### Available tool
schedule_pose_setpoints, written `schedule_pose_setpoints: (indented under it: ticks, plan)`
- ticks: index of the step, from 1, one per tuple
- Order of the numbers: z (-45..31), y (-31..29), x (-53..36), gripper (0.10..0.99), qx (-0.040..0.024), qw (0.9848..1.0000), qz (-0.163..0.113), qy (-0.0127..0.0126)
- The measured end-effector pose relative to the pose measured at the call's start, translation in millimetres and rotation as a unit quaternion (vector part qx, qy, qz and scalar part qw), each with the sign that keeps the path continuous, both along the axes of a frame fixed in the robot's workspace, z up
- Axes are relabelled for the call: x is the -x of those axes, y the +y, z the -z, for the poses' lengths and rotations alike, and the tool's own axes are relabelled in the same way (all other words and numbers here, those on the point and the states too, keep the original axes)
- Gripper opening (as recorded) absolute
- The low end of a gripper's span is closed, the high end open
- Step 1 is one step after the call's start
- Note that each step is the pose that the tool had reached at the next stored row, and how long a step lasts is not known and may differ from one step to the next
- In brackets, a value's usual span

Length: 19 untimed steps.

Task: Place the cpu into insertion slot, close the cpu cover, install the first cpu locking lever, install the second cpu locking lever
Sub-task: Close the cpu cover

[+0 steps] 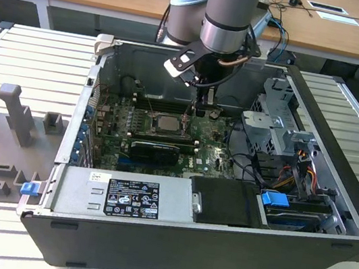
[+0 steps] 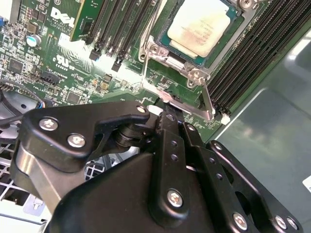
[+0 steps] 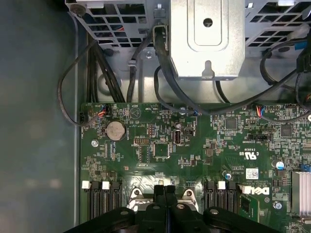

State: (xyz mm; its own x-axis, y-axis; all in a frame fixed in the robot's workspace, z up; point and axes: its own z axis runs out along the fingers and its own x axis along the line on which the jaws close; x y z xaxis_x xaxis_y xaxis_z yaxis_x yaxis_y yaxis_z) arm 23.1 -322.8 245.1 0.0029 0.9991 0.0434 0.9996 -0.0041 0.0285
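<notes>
Pale silvery square cpu (image 2: 204, 24) seated under thin dark-grey metal cpu cover (image 2: 175, 62). Black gripper (image 3: 165, 189) pinched closed, empty, tips by wire locking lever (image 2: 208, 102); I'd press squarely, slowly.

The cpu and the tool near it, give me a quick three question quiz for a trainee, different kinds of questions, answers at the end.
1. True or false: the cpu lies inside the window of the cpu cover.
2. In the first wrist view, the tool's fingers are: A spread wide apart; B pressed together; C clamped on the cpu.
3. Name the round silver part on the motherboard in the first wrist view.
Key: 1 true; 2 B; 3 the coin cell battery.
</notes>
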Motion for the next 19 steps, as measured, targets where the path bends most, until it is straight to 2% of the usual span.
schedule_pose_setpoints:
  ticks: [14, 19]
  plan:
    - [0.0, 0.0, 3.3, 0.106, 0.0, 1.0, 0.0, 0.0]
    - [0.0, 0.0, 7.1, 0.106, 0.0, 1.0, 0.0, 0.0]
